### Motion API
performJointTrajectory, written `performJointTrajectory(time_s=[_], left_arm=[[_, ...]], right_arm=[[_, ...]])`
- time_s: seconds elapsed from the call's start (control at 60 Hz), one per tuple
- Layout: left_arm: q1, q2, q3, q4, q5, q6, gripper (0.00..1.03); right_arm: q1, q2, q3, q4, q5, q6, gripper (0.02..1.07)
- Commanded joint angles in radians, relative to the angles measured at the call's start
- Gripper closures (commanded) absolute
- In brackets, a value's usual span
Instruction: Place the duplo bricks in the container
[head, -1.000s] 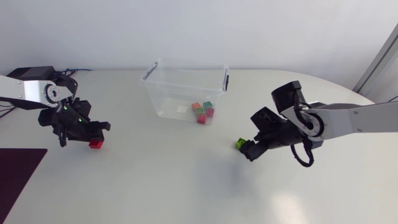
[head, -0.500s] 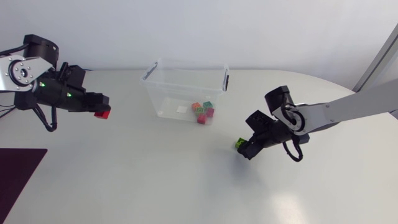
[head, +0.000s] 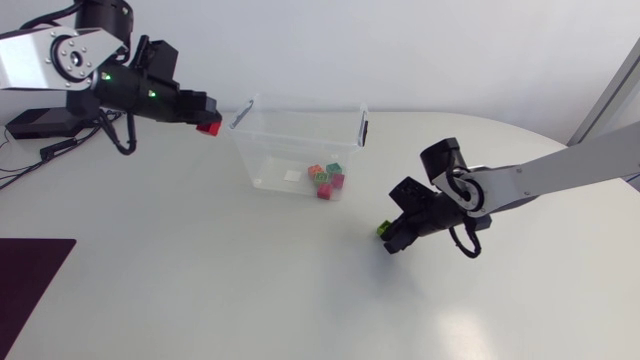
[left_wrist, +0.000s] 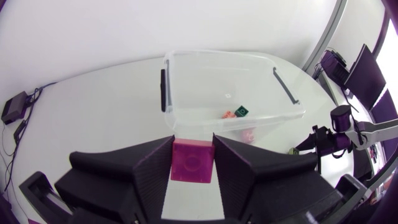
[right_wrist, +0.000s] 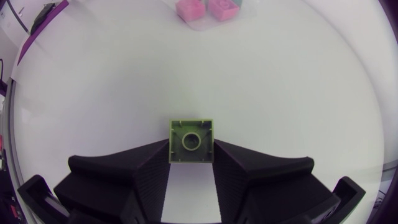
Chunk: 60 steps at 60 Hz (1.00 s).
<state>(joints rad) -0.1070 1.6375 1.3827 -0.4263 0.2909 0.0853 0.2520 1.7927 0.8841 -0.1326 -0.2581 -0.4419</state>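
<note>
My left gripper (head: 205, 123) hangs above the table just left of the clear plastic container (head: 300, 106), shut on a red brick (head: 209, 128). In the left wrist view that brick (left_wrist: 191, 160) sits between both fingers, with the container (left_wrist: 217, 55) ahead. Several small bricks (head: 326, 180) lie on the container's floor. To the right of the container my right gripper (head: 391, 238) is down at the table, shut on a green brick (head: 384, 230). The right wrist view shows the green brick (right_wrist: 191, 140) upside down, pressed between both fingers.
A dark purple mat (head: 30, 272) lies at the front left edge. A black box with cables (head: 42, 125) sits at the far left. Bare white tabletop spreads in front of the container and between the arms.
My left arm lifted the red brick off the table and carried it back and right, up to the container's left rim. My right gripper closed on the green brick.
</note>
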Motion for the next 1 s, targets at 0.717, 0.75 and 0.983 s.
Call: performJointTrajectory(time_s=[0.717,0.75,0.983], left_arm=[[-0.112,0.389,0.427,-0.035,-0.033,-0.099,0.03],[-0.111,0.383,0.427,-0.045,-0.033,-0.099,0.03],[-0.076,0.243,0.363,-0.089,-0.033,-0.094,0.04]], right_arm=[[0.167,-0.24,0.329,-0.228,0.083,0.173,0.83],[0.168,-0.228,0.354,-0.228,0.083,0.177,0.83],[0.179,-0.136,0.474,-0.187,0.089,0.223,0.83]])
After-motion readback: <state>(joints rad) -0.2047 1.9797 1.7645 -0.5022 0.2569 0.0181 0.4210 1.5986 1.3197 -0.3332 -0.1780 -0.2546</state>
